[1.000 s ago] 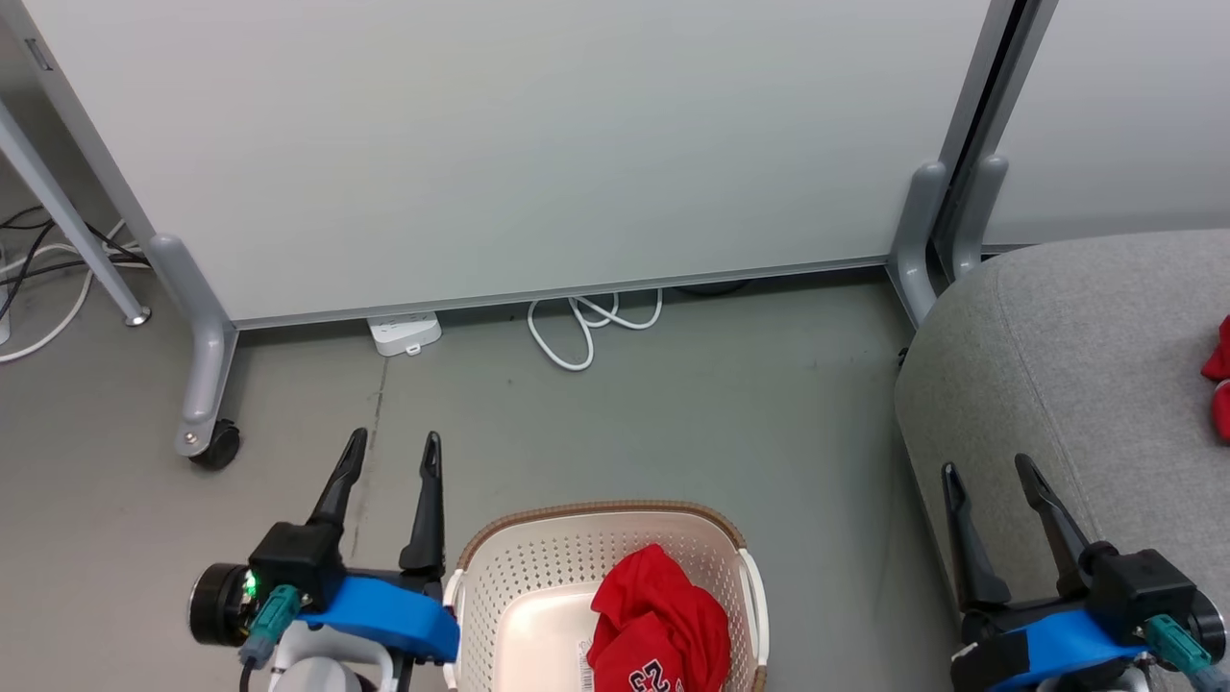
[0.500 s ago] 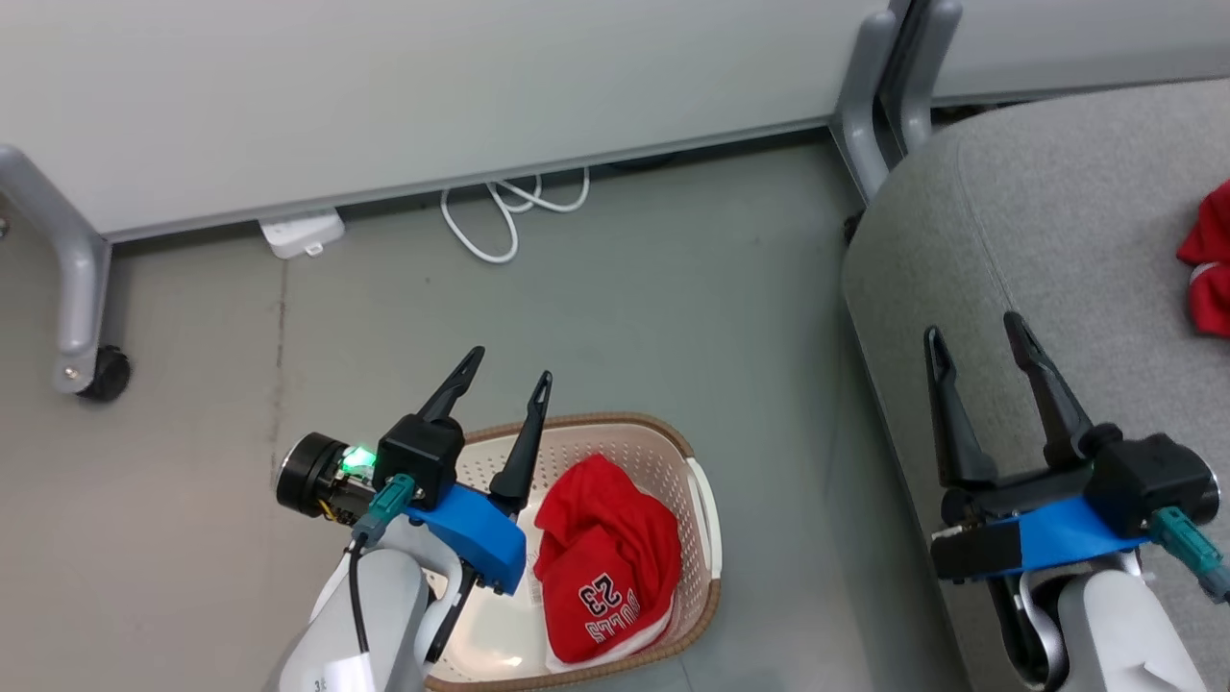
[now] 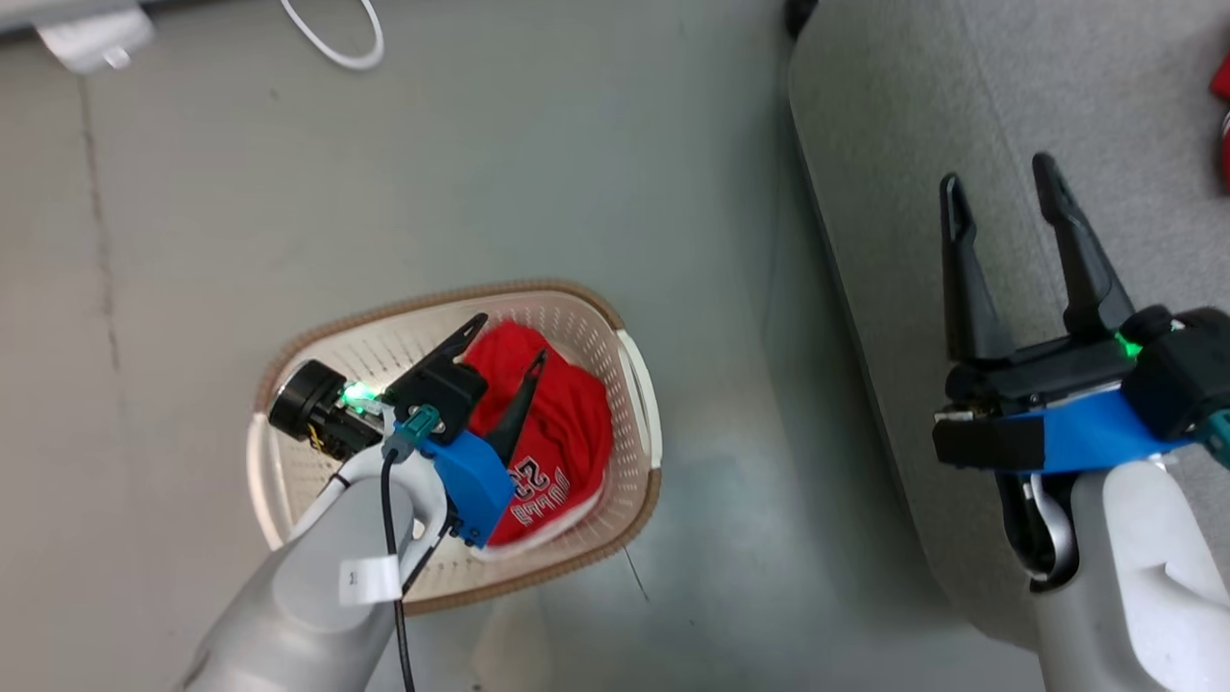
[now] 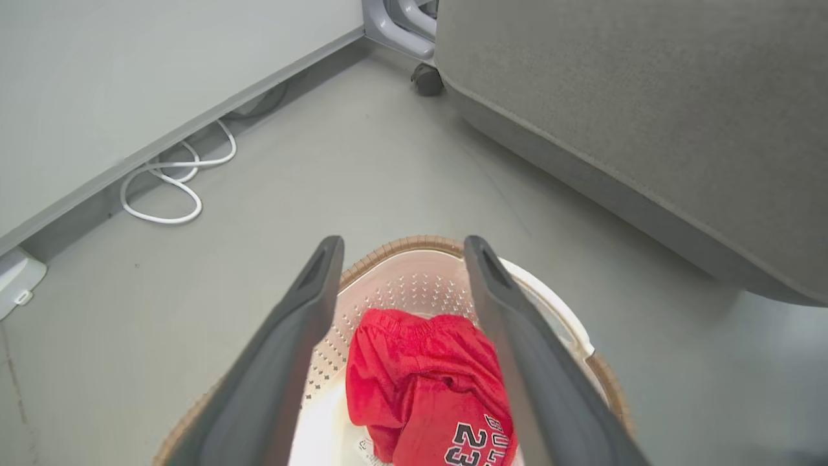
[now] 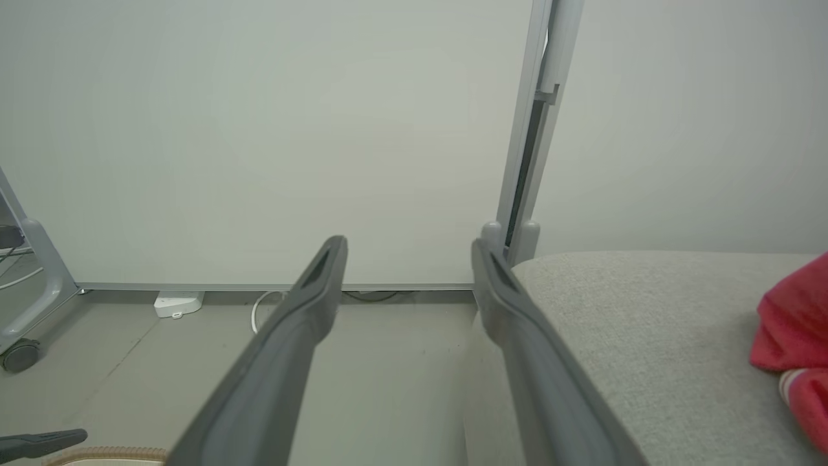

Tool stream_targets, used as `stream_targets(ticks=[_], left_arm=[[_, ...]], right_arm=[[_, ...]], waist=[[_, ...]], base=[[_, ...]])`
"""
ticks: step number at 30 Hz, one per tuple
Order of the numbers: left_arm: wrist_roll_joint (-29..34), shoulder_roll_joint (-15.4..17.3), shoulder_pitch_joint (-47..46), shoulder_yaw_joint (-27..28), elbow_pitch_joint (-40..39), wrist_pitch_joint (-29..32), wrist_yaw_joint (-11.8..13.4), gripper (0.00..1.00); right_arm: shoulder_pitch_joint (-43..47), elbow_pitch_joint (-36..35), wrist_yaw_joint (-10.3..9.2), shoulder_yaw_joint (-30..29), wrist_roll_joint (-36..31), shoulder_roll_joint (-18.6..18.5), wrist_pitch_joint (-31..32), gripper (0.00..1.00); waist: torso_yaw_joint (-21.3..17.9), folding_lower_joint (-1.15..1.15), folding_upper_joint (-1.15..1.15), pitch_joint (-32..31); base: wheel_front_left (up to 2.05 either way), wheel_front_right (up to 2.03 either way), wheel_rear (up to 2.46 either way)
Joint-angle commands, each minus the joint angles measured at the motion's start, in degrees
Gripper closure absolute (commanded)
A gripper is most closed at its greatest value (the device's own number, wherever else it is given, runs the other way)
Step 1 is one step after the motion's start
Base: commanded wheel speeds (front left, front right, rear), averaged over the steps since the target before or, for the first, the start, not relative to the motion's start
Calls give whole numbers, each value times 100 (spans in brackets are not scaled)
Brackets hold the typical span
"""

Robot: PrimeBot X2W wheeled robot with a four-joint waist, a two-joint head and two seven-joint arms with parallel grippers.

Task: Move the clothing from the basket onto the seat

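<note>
Head view takes in both arms at once: the left gripper [image 3: 509, 337] over the basket [image 3: 538, 285] and the right gripper [image 3: 997, 171] over the seat [image 3: 894, 106]. Left wrist view looks closely into the basket, where a red garment [image 4: 420, 375] with white trim and a dark "23" lies bunched against the right side wall, leaving bare bottom along the left wall. Right wrist view looks level across the room and catches a second red garment [image 5: 792, 323] lying on the seat top, well in from the seat's left edge.

Left fingers [image 4: 284, 362] are spread, one on either side of the garment's upper folds, gripping nothing; whether the tips touch the fabric I cannot tell. Right fingers [image 5: 291, 349] are likewise parted and empty, hanging above the seat's rounded left edge without touching it.

Smooth grey floor [image 3: 480, 144] carries the basket, which stands near the seat's left edge with a strip of floor between them. A white cable [image 4: 169, 194] loops along the foot of a pale partition panel [image 5: 259, 129], and a dark caster [image 4: 427, 79] sits at the seat's far corner.
</note>
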Motion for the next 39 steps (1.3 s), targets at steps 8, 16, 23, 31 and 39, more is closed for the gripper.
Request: stream_targets(ticks=[8,16,23,31,39], left_arm=[[-305,149,-853,-949,836,-15,-2,0],[-529,254,-1424,-1685,1476,-15,-3,0],[-848,323,-1811,-2231,2054,31,-3,0],[-1058,404,-2118,-2644,2375,264,-3,0],[-1196,386,-2421,-2921,2566,537,-4,0]], right_arm=[[-508,-242,1,27,-55,40,-21,0],[-775,-424,1,92,-71,51,-21,0],[-946,-572,1,118,-87,63,-20,0],[-984,-687,1,89,-89,71,-21,0],[-938,-864,1,52,-106,85,-20,0]], waist=[[-278,-1,0,1265],[-374,-1,0,1959],[-462,-1,0,2445],[-532,-1,0,2847],[-567,-1,0,3097]], base=[[0,0,0],[0,0,0],[0,0,0],[0,0,0],[0,0,0]])
